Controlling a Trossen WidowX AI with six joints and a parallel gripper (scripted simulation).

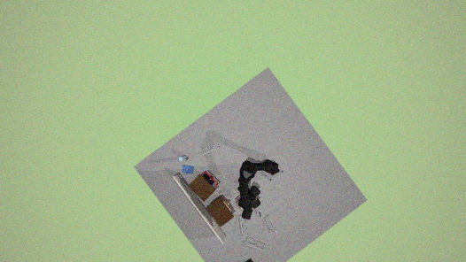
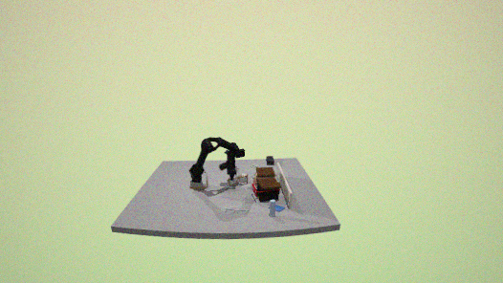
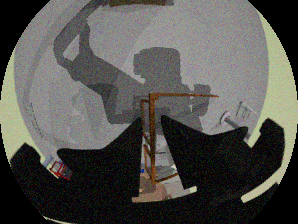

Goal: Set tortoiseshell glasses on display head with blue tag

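Observation:
The tortoiseshell glasses (image 3: 152, 119) show in the wrist view as thin brown bars standing upright between my fingers, with one bar (image 3: 182, 96) running sideways above the table. My gripper (image 3: 150, 119) (image 1: 248, 209) (image 2: 231, 179) is open a little around them, low over the grey table and beside the heads. Two brown-topped display heads (image 1: 203, 186) (image 1: 220, 211) (image 2: 268, 183) (image 2: 265, 171) stand side by side in front of a low wall. A blue tag (image 1: 188, 169) (image 2: 279, 208) lies on the table by the first head. My gripper is closer to the other head.
A long pale wall (image 1: 199, 209) (image 2: 285, 184) runs behind the heads. A small pale cylinder (image 1: 182, 157) (image 2: 272, 208) stands near the blue tag. A red piece (image 1: 212, 178) sits at the first head's side. Thin outlines of other glasses (image 1: 254, 242) (image 2: 236, 209) lie on the table.

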